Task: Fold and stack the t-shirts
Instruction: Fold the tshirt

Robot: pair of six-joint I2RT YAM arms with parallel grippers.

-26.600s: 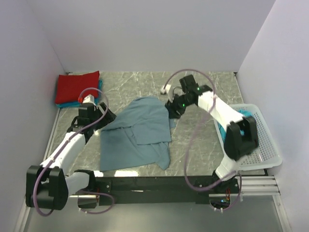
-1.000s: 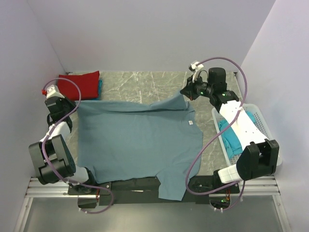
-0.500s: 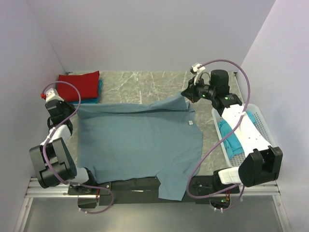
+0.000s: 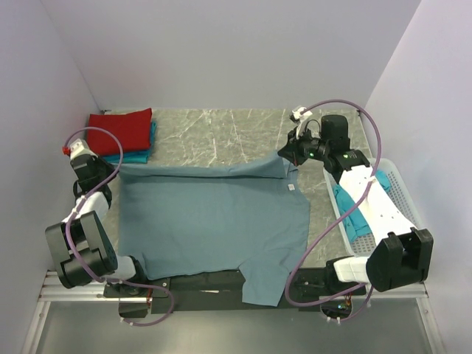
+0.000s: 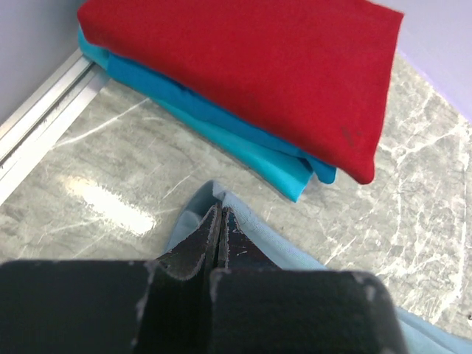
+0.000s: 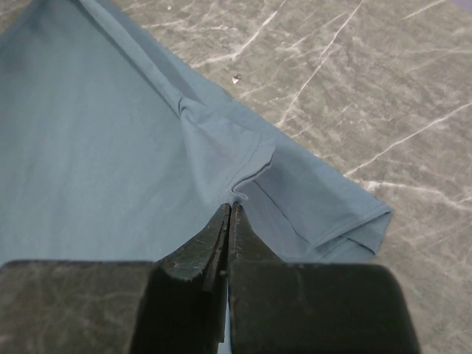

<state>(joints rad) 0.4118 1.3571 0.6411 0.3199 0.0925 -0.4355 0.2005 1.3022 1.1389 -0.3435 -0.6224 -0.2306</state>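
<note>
**A:** Where does your work lie?

**B:** On the marble table [image 4: 221,125]. The slate-blue t-shirt [image 4: 214,221] is spread flat, with the red t-shirt [image 4: 120,131] folded on a teal t-shirt [image 4: 140,156] at far left.

**A:** And your pincers?

**B:** Your left gripper [image 5: 220,214] is clamped on the blue shirt's far-left corner, and your right gripper [image 6: 230,210] on its far-right corner. You're starting the first fold, I judge. Next, draw that far edge towards you evenly.
</note>
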